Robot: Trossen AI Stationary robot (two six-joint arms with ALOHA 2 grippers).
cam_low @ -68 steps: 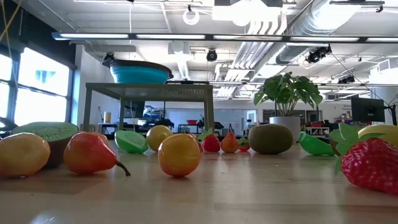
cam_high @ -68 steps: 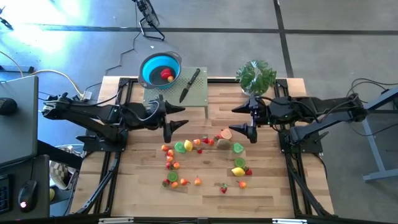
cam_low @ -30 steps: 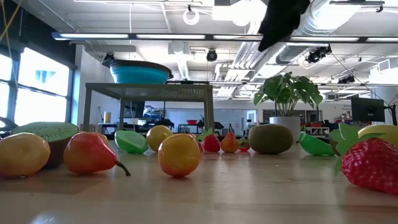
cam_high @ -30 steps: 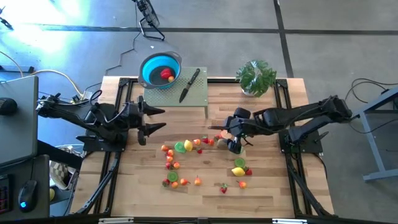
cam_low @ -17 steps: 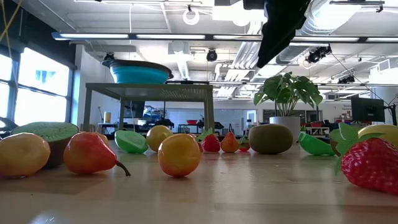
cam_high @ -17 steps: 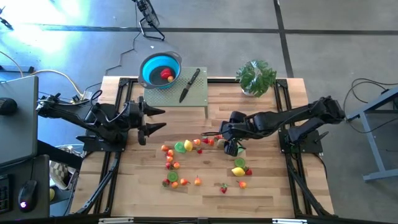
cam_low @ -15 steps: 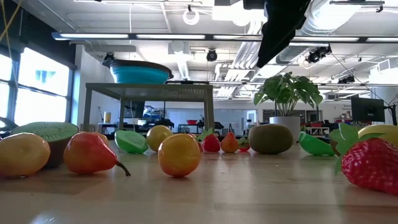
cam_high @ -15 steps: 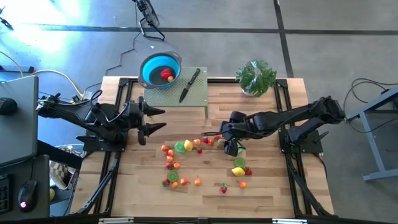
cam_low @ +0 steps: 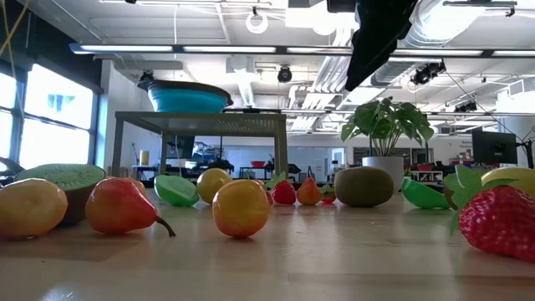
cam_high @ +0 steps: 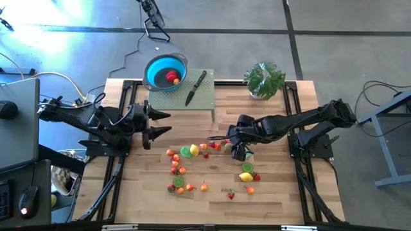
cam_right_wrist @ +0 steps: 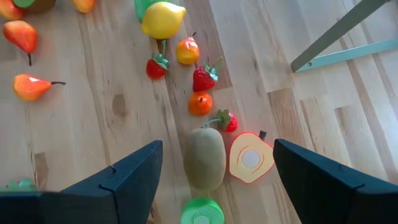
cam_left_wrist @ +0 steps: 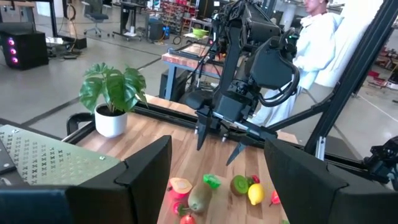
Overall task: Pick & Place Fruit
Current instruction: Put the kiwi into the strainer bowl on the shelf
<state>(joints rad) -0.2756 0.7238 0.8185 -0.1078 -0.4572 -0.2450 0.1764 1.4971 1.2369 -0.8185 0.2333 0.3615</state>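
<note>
Several small toy fruits (cam_high: 192, 151) lie loose on the wooden table. One red fruit (cam_high: 172, 76) sits in the blue bowl (cam_high: 158, 67) at the far side. My right gripper (cam_high: 231, 142) hangs open and tilted down above a brown kiwi (cam_right_wrist: 204, 158) and a halved orange fruit (cam_right_wrist: 250, 158). Its fingers (cam_right_wrist: 127, 177) stand on either side of them, well above the table. My left gripper (cam_high: 168, 122) waits open and level over the table's left part, holding nothing. In the low view the right gripper (cam_low: 376, 38) shows high above the kiwi (cam_low: 364, 186).
A grey perforated stand (cam_high: 207, 97) at the far middle carries a black-handled knife (cam_high: 196, 86); the bowl sits at its left end. A potted plant (cam_high: 264, 79) stands at the far right. A lemon (cam_high: 246, 176) and strawberries lie nearer the front edge.
My right gripper has sunk a lot with hardly any sideways shift, settling over the kiwi and the halved fruit; for the last half second it has kept still. No fruit has moved.
</note>
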